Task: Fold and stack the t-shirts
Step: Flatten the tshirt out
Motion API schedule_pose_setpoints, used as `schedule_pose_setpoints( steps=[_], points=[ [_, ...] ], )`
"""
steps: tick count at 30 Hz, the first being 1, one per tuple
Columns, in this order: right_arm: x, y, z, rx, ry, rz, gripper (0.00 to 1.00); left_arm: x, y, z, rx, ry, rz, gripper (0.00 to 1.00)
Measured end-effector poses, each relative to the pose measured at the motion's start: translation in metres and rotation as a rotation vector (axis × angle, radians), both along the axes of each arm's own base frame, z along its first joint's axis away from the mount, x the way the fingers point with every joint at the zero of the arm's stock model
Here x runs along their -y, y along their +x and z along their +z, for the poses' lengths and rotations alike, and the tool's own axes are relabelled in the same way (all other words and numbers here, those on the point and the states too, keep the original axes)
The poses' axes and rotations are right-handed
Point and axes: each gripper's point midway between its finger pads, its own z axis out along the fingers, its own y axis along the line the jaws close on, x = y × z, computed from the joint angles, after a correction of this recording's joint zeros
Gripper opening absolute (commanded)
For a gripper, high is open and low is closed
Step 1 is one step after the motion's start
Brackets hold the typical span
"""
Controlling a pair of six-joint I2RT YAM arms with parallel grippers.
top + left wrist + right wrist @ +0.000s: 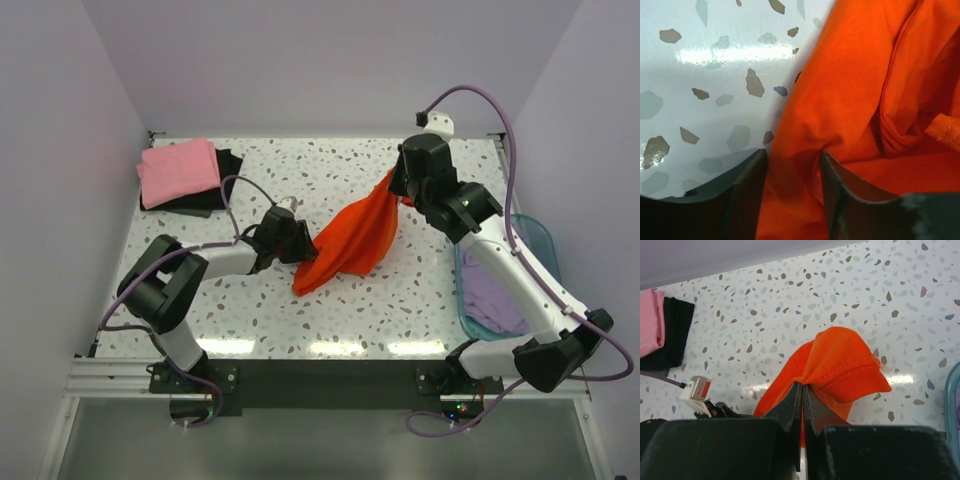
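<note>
The right robot arm holds the orange-red t-shirt (350, 240) up above the speckled worktop (330, 165). The right gripper (802, 392) is pinched tight on a hemmed edge, high toward the back. The left gripper (792, 200) is closing on a thick bunch of cloth low near the centre, where the shirt's bottom end sags close to the surface. A pink t-shirt (178, 170) lies folded on a black t-shirt (230, 170) in the far left corner, and a lavender t-shirt (495, 300) waits in the blue basket (535, 235) at right. The step appears to be spreading the garment flat for folding. Doing it well likely means drawing the two grips apart to take out the sag, then lowering them together so the cloth lands smooth and untwisted.
</note>
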Motion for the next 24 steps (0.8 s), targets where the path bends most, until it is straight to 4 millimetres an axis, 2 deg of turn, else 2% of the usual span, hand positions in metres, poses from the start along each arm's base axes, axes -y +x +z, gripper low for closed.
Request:
schedule_pose_setpoints(
  steps=[3,4,6,7,11,14,17,20,22,24],
  points=[
    [-0.001,0.002,-0.004,-0.009,-0.008,0.001,0.00,0.007,0.002,-0.004,-0.003,0.007,-0.010,0.34],
    [-0.002,0.003,-0.004,-0.011,-0.011,0.002,0.00,0.010,0.002,-0.005,-0.004,0.008,-0.014,0.24],
    [-0.004,0.006,-0.003,-0.012,-0.015,0.004,0.00,0.014,0.003,-0.008,-0.010,0.011,-0.023,0.11],
    [-0.005,0.008,-0.001,-0.011,-0.019,0.005,0.00,0.016,0.002,-0.009,-0.012,0.012,-0.027,0.00],
    [-0.008,0.015,0.015,0.010,-0.027,0.010,0.00,0.016,0.000,-0.008,-0.031,0.031,-0.028,0.00],
    [-0.007,0.017,0.033,0.045,-0.027,0.010,0.00,0.005,-0.003,0.001,-0.044,0.063,-0.008,0.00],
    [-0.001,0.017,0.055,0.090,-0.031,-0.004,0.00,-0.018,0.001,0.036,-0.014,0.064,0.047,0.00],
    [0.006,0.013,0.073,0.132,-0.034,-0.016,0.00,-0.050,0.019,0.096,0.090,0.033,0.134,0.00],
    [0.014,0.003,0.086,0.162,-0.032,-0.018,0.00,-0.075,0.030,0.149,0.196,0.012,0.203,0.00],
    [0.025,-0.011,0.104,0.205,-0.019,-0.021,0.00,-0.093,0.032,0.203,0.302,-0.001,0.247,0.00]
  ],
)
